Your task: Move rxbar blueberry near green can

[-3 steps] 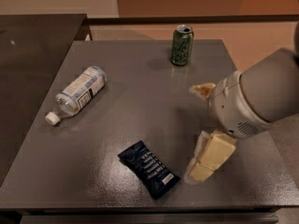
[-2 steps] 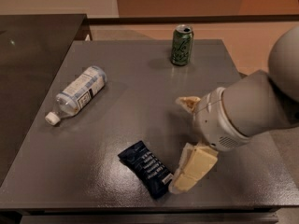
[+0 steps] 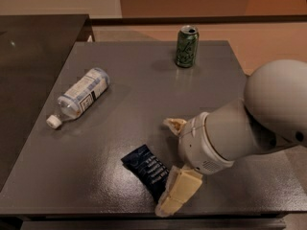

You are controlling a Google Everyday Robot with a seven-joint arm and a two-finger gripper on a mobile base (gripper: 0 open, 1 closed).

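**Spread gripper [image 3: 166, 166] at the rxbar blueberry [image 3: 144, 167], lower centre of the frame**

The rxbar blueberry, a flat, dark navy-blue rectangular wrapper with rows of white text, lies flat on the grey, matte, square table [image 3: 144, 80] in the lower centre of the frame. It is turned on a diagonal, its upper-left end free and its lower-right end hidden under the gripper.

The robot's thick white arm [image 3: 249, 128] comes in from the right edge of the frame. The gripper sits at its end, low over the table just right of the bar. Its two cream-coloured fingers [image 3: 181, 189] are spread wide apart and pinch nothing. One points up-left at mid-frame over bare table; the other reaches down-left toward the lower edge and overlaps the bar's lower-right end. Whether that finger touches the wrapper cannot be told.

The green can [image 3: 186, 46], a small upright drink can with a dark scribbled pattern and a silver top, stands near the far edge of the table, upper centre of the frame, well apart from the bar.

A clear plastic bottle [image 3: 82, 94] with a white label lies on its side at the left of the table, its white cap [image 3: 53, 122] pointing lower left. A dark counter [image 3: 33, 42] fills the upper left of the frame.
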